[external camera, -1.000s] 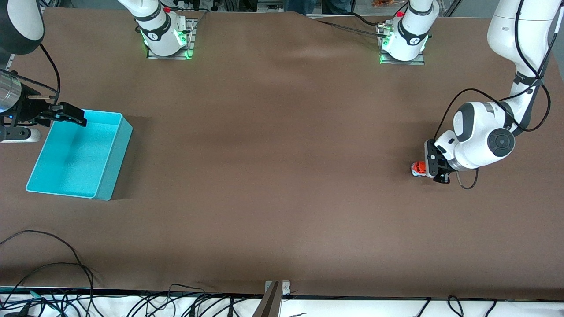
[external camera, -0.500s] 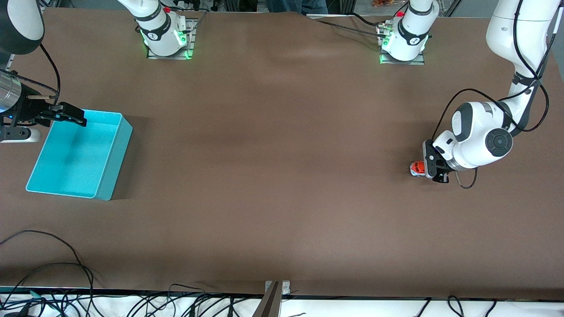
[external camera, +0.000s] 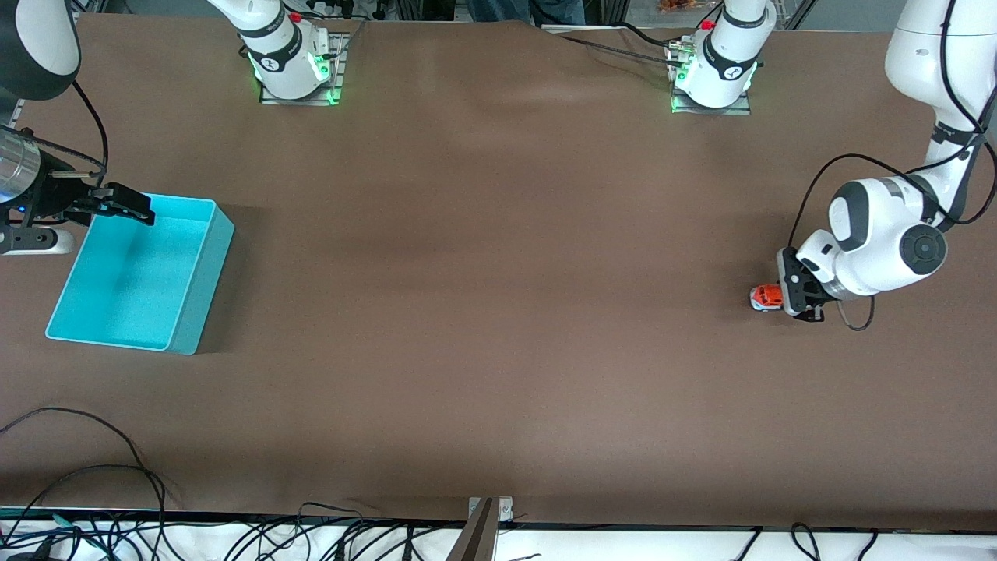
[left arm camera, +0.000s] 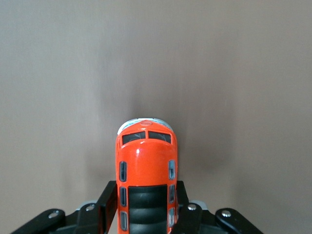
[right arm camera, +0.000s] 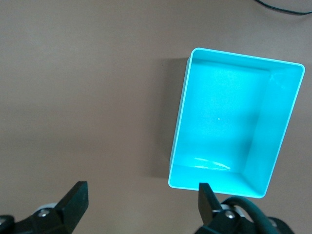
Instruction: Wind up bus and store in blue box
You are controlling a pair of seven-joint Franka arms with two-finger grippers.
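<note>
The small orange bus [external camera: 765, 297] sits down at the tabletop near the left arm's end of the table. My left gripper [external camera: 785, 297] is shut on its rear half. In the left wrist view the bus [left arm camera: 145, 156] points away from the camera, and the black fingers [left arm camera: 105, 204] press against both of its sides. The blue box [external camera: 204, 273] stands open and empty at the right arm's end of the table. My right gripper [external camera: 128, 204] hangs open over the box's corner nearest the robots' bases. From the right wrist, the box [right arm camera: 178, 126] shows past the spread gripper [right arm camera: 141, 195].
Both arm bases [external camera: 292, 66] [external camera: 713, 74] stand along the table edge farthest from the front camera. Loose black cables [external camera: 93, 467] and a metal bracket [external camera: 489, 508] lie at the edge nearest it. Brown cloth covers the table between the box and the bus.
My left gripper has slid the bus along the tabletop toward the left arm's end of the table. The right gripper and the box have stayed put.
</note>
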